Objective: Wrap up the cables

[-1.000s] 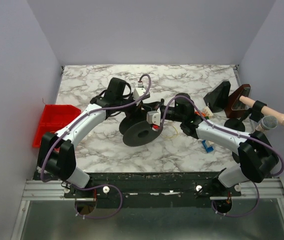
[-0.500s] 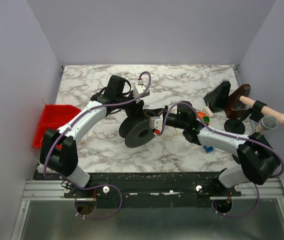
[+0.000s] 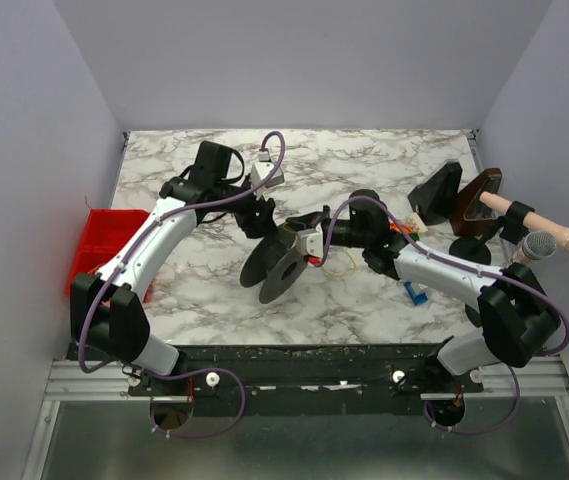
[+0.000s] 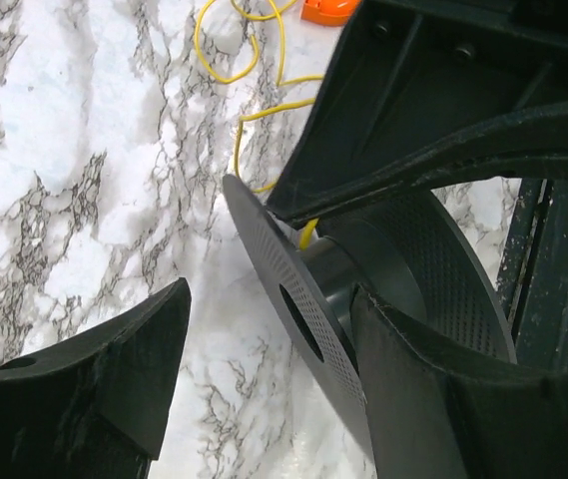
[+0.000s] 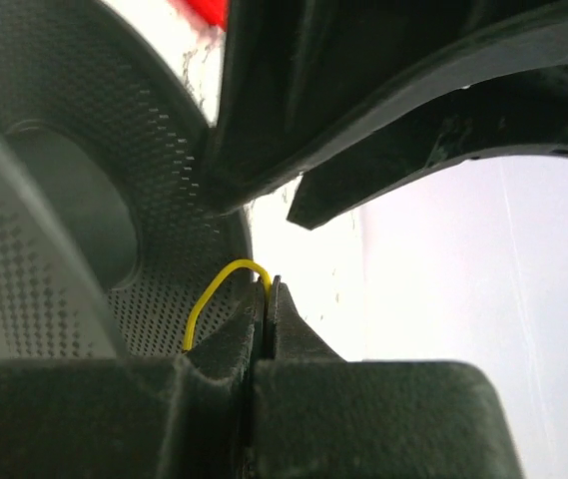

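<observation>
A black perforated spool [image 3: 276, 266] stands tilted on its edge on the marble table [image 3: 194, 290]. The cables are one thin yellow wire; loose loops [image 3: 341, 265] lie just right of the spool, seen also in the left wrist view [image 4: 226, 62]. My right gripper [image 3: 307, 238] is shut on the yellow wire [image 5: 216, 290], its tips [image 5: 267, 291] held against the spool's inner flange [image 5: 179, 239]. My left gripper [image 3: 257, 214] is open behind the spool. Its fingers [image 4: 129, 374] straddle the near flange [image 4: 288, 299] without pinching it.
A red bin [image 3: 106, 243] hangs off the table's left edge. Black stands [image 3: 438, 194], a brown wooden piece [image 3: 478, 201], a wooden handle [image 3: 542, 224] and a microphone [image 3: 534, 246] crowd the right side. A small blue item [image 3: 416, 292] and an orange one [image 4: 329, 10] lie near the right arm.
My left gripper has opened wide and risen a little. The spool now stands more upright. The right gripper has stayed shut on the wire.
</observation>
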{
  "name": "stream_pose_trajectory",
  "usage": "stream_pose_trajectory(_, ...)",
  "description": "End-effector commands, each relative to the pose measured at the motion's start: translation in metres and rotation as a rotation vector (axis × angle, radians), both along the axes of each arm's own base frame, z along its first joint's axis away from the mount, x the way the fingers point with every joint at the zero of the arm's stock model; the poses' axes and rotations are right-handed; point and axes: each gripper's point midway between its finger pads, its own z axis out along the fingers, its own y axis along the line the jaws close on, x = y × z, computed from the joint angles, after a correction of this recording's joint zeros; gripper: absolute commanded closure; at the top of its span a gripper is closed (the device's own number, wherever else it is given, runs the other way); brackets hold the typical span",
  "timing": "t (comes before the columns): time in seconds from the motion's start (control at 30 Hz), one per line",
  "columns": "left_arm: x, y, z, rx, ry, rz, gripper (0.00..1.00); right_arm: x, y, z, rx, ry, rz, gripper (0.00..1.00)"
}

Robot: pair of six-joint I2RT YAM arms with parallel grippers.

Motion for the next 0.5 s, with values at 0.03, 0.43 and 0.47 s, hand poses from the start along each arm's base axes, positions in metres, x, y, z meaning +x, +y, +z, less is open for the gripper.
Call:
stream_pose_trajectory(0.03,-0.02,0.023,-0.009,0.079,0.005,0.029,0.27,-0.013,0.02,-0.004,-0.088,0.046,0.158,0.99)
stream_pose_trajectory(0.43,-0.041,0.043,-0.021,0.072,0.102,0.028,0.63,-0.019,0.025,-0.005,-0.127,0.036,0.204,0.99)
stream_pose_trajectory(0.47,-0.041,0.042,-0.022,0.07,0.101,0.028,0.75,-0.018,0.025,-0.004,-0.129,0.029,0.206,0.99)
